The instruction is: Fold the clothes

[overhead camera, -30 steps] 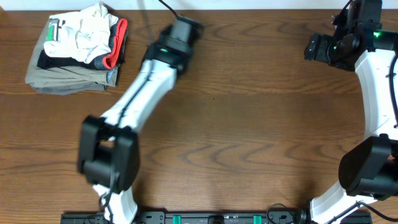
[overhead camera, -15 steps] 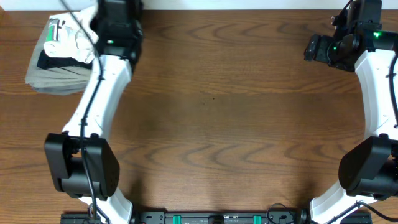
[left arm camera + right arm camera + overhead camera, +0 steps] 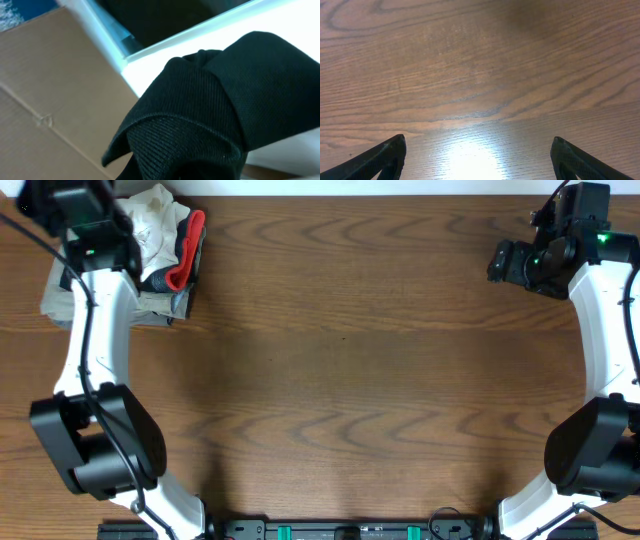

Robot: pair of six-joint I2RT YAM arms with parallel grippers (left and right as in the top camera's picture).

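Black knit top (image 3: 210,115), bunched up

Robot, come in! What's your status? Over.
Left tool shut on black top. Right tool open above table. Folded stack under left arm.

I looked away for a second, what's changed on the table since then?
The left arm swung from the table's back middle leftward across the folded stack to the far left corner; black fabric now fills part of its wrist view. The right gripper stayed open, parked; the stack didn't move.
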